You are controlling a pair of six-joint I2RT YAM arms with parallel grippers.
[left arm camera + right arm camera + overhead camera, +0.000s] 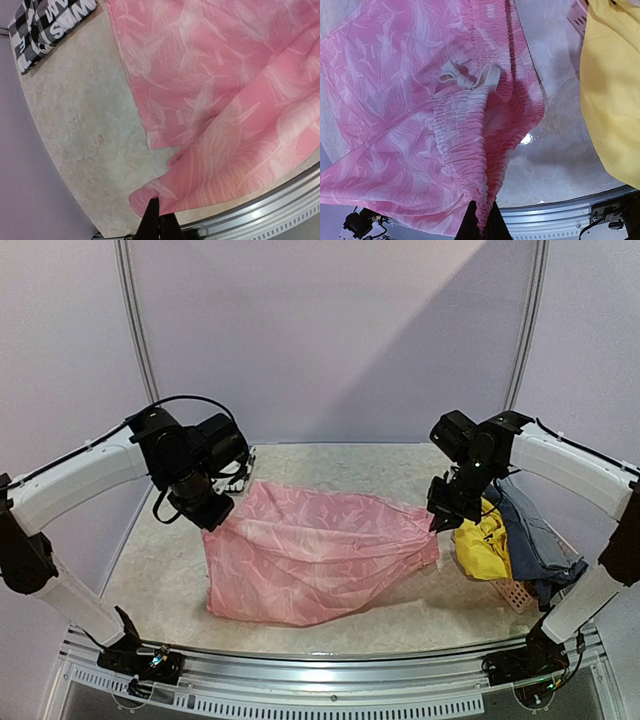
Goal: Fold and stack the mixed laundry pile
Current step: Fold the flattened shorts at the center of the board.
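left gripper (213, 512) (159, 219): fingers pressed together, pinching the left corner of the pink garment.
checked shirt (39, 26): lay flat at the far left of the table (155, 585).
pink garment (315, 555) (225, 100) (400, 100): stretched between both grippers in the middle, near part resting on the table.
right gripper (441, 524) (482, 222): fingers clamped on the gathered waistband (465, 135).
yellow garment (482, 546) (615, 100): just right of that gripper, heaped on the basket (513, 591).
blue-grey garment (535, 535): farthest right, draped beside the yellow.

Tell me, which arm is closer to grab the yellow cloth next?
Right. The right end effector hangs just beside the yellow cloth, though it is shut on the pink garment now. The left end effector grips the far side.
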